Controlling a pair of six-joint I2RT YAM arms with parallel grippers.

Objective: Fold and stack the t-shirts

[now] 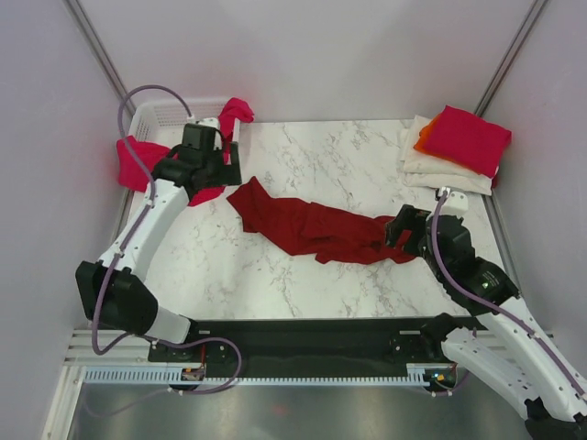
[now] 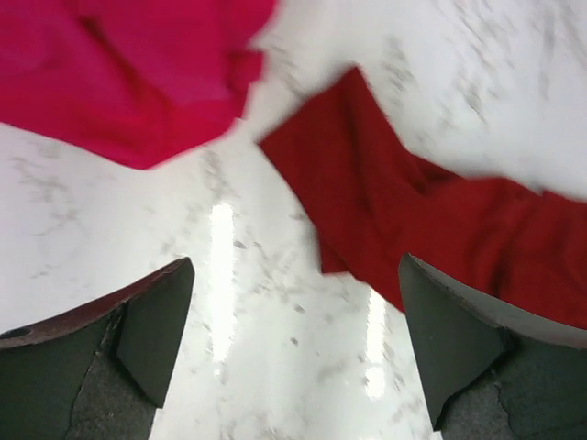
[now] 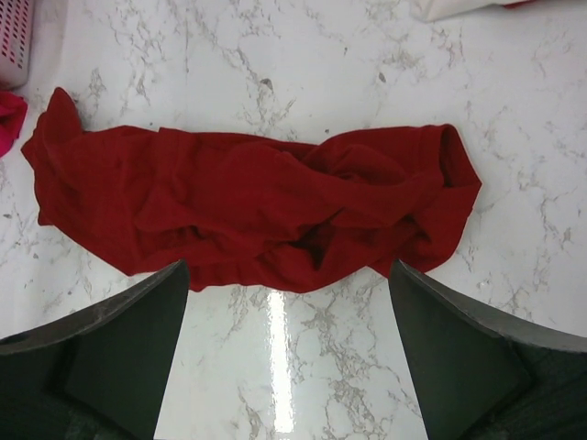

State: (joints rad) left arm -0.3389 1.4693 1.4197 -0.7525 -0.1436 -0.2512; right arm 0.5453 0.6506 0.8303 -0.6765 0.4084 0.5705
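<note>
Left wrist view: holding the left gripper (image 2: pixel 295 266) wide open and empty above the marble table (image 2: pixel 220 302), facing one end of the dark red t-shirt (image 2: pixel 440 211) lying crumpled mid-table, with a pink t-shirt (image 2: pixel 128 73) just beyond. Holding the right gripper (image 3: pixel 289 270) equally wide and empty just beside that shirt's other end, well apart from the folded stack (image 1: pixel 463 137) at the far right corner. Judging flattening as the step in hand: calling next for pinching both ends and drawing the cloth flat before folding.
</note>
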